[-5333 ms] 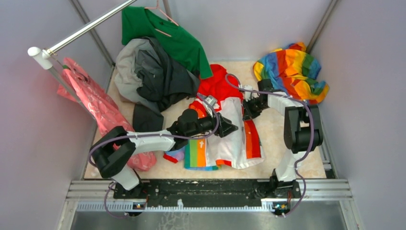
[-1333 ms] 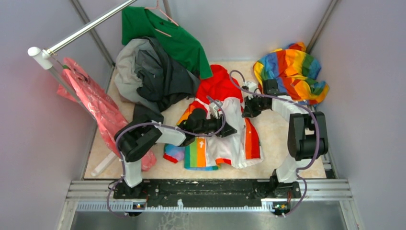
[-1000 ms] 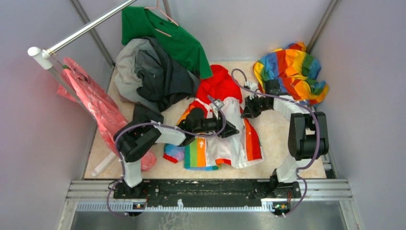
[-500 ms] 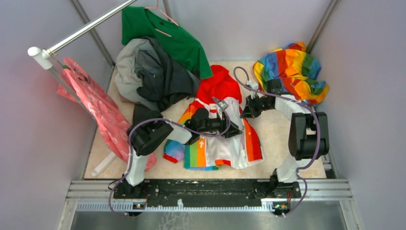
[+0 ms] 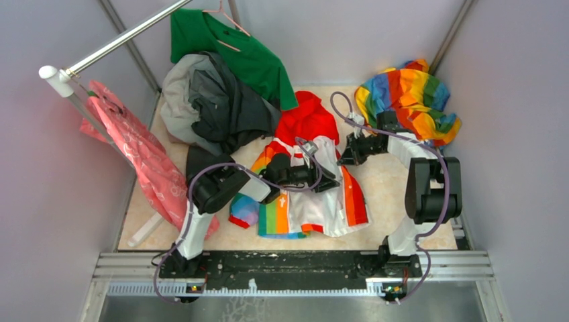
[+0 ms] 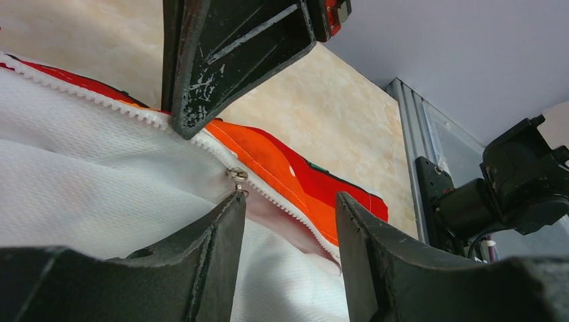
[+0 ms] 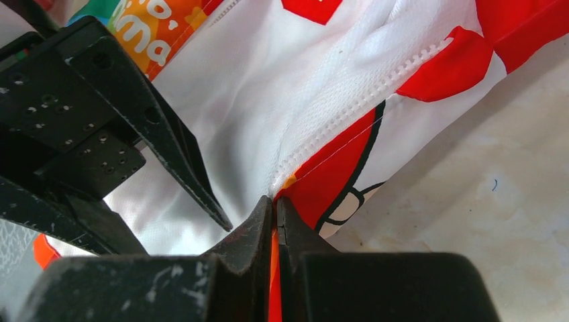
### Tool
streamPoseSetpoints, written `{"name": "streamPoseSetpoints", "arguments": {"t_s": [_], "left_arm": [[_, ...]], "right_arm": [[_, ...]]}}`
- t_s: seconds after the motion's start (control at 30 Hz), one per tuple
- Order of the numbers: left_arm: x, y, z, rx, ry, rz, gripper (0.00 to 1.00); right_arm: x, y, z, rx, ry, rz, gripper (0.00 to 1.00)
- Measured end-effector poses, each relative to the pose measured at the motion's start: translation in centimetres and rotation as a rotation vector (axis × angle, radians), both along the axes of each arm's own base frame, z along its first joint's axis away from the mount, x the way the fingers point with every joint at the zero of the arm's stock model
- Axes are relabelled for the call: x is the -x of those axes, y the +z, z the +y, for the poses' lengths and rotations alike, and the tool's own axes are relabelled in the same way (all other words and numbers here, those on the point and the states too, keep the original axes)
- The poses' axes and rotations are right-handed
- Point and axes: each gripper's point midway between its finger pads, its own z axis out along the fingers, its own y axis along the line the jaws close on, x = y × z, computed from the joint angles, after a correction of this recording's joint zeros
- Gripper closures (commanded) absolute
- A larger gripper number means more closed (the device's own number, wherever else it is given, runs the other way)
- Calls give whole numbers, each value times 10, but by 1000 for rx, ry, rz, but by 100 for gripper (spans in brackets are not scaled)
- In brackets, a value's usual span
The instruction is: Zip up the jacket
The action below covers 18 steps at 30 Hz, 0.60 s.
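jacket (image 5: 315, 204): laid flat at the centre of the worktop (image 5: 389, 188), red hood turned toward the far wall. left jaws: held part-open, set astride the zipper slider (image 6: 237, 176), nothing gripped. right jaws: pressed shut on the jacket's orange-red front edge beside the zipper teeth.

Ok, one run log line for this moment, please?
left gripper: open by zipper pull | right gripper: shut on jacket edge
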Motion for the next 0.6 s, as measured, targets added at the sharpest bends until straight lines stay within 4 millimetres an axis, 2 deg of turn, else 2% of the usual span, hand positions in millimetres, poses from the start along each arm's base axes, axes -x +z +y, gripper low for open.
{"name": "streamPoseSetpoints", "arguments": {"t_s": [0.27,0.6], "left_arm": [[-11,-2,-11,-6,4,14,41],[-15,-11,-15,-49,7,57,43]], "right_arm": [[3,4,4,-30,18,2,96],[5,7,7,-57,30,5,96]]}}
